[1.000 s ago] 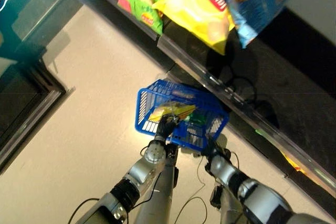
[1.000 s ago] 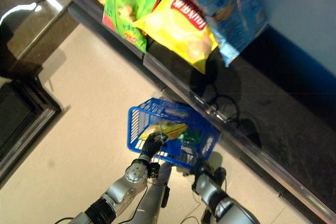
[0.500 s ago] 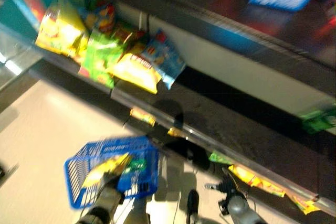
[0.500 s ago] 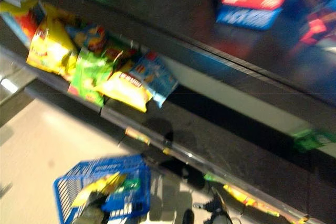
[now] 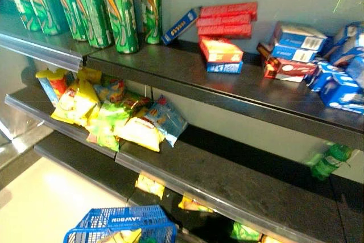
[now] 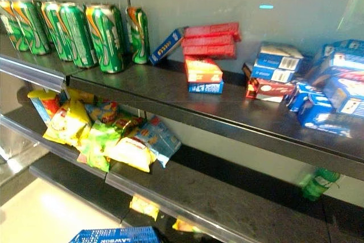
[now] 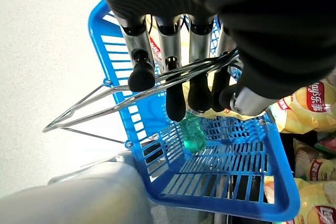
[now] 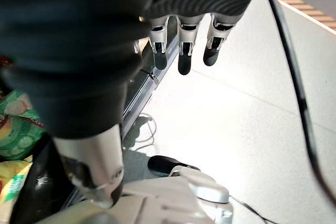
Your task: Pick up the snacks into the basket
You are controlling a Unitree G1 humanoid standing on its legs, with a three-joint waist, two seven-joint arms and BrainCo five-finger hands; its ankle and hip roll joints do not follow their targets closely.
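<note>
Basket (image 7: 220,166) hangs by its wire handles from left hand (image 7: 178,72), fingers curled round them; chip bag + green bottle already inside. Right hand (image 8: 181,45) empty, fingers relaxed, over floor. Snack bags (image 5: 116,120) sit at middle shelf's left end. Next, prob: reach right hand to front edge, grab one.

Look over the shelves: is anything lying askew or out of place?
Yes. On the top shelf, one blue box leans tilted against the stacked red boxes. On the middle shelf, a green bottle stands upright, far from the heaped snack bags.
</note>
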